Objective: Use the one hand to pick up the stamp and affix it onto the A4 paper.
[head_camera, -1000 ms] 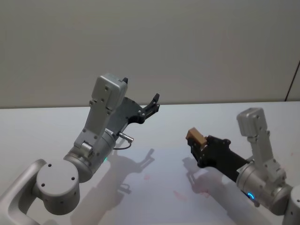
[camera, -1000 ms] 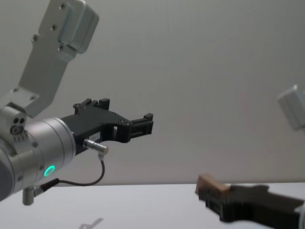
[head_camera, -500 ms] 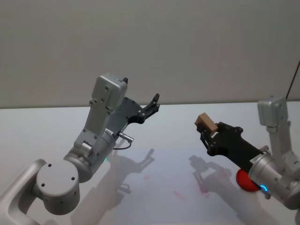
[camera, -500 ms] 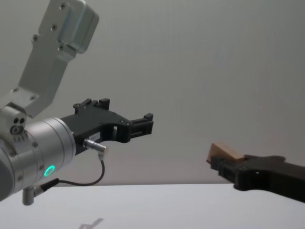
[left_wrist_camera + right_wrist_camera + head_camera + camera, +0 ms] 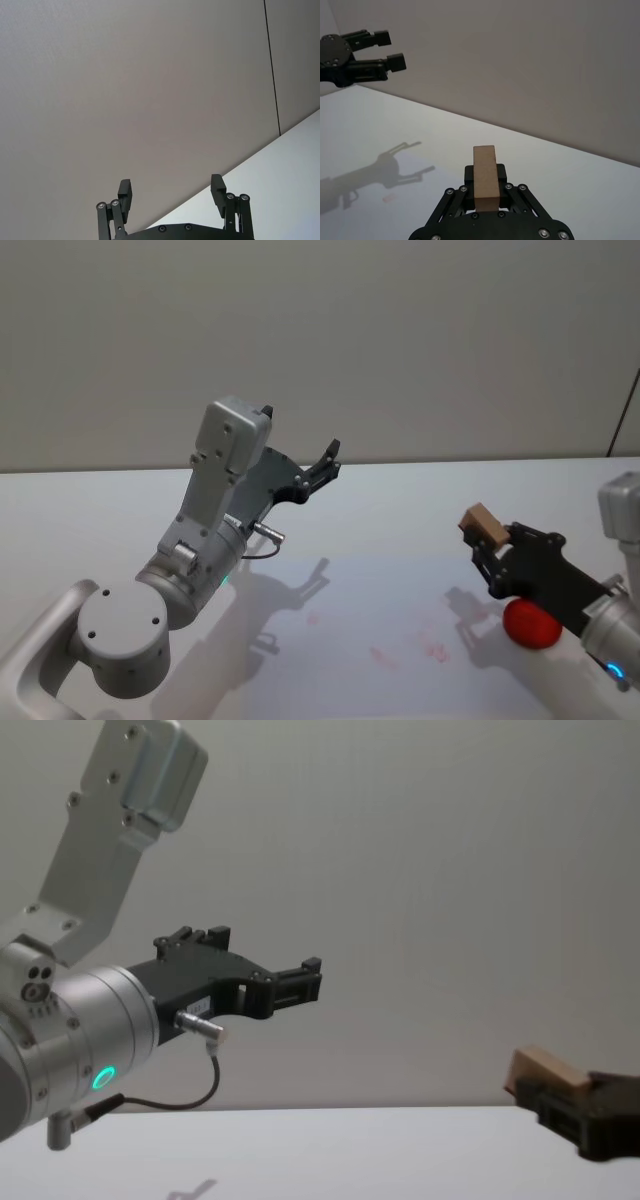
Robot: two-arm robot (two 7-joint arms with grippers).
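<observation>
The stamp (image 5: 481,524), a small tan wooden block, is clamped in my right gripper (image 5: 488,541), which hovers above the table at the right. The right wrist view has the stamp (image 5: 485,175) standing up between the black fingers, and in the chest view the stamp (image 5: 545,1073) sits at the right edge. The A4 paper (image 5: 350,610) lies flat on the white table below and left of it, with faint red marks (image 5: 430,648) on it. My left gripper (image 5: 330,458) is held high at the left, open (image 5: 171,190), holding nothing.
A red round object (image 5: 530,625) lies on the table just under the right gripper's body. The left arm's silver wrist with a green light (image 5: 102,1077) takes up the left side. A plain wall stands behind the table.
My right gripper has carried the stamp to the right and away from the paper's middle, uncovering the red round object. The left arm has not moved.
</observation>
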